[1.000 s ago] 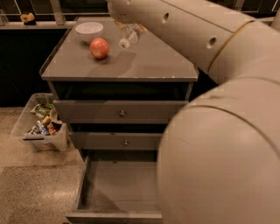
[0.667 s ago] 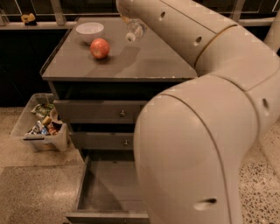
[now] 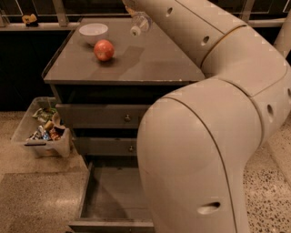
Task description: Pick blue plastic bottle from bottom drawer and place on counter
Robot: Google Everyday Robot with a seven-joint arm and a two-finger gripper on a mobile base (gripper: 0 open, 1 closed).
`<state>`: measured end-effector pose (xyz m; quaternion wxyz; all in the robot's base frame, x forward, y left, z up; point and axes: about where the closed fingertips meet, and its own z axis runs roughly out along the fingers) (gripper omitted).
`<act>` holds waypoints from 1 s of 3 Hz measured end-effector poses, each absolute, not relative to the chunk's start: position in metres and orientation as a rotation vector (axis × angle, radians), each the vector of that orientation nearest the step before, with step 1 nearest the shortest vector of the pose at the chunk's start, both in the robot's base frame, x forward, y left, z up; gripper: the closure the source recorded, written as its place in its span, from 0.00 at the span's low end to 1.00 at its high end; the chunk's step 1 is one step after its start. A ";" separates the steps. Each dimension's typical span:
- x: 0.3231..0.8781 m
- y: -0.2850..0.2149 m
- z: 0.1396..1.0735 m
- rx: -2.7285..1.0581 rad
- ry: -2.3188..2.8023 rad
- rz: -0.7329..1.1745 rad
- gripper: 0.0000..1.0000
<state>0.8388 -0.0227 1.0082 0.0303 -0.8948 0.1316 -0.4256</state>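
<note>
Shifted since 1 s ago: blue plastic bottle (image 3: 141,22) sits nearer the tabletop's (image 3: 150,63) far edge, aloft, cap down, clamped in the tool (image 3: 134,10). Risk: if I release it tilted, it rolls toward the apple (image 3: 104,49) or off an edge.

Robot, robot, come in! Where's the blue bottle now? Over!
Gripper at top edge, over the back of the counter. Blue plastic bottle at it, tilted cap-down, out of the bottom drawer. Apple and bowl nearby, apart from it.
</note>
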 end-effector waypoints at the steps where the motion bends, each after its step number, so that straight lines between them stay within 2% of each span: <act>1: 0.850 -0.038 1.001 -2.773 0.420 -1.278 1.00; 2: 0.865 -0.065 0.958 -2.820 0.476 -1.131 1.00; 3: 0.862 -0.065 0.916 -2.863 0.480 -0.947 1.00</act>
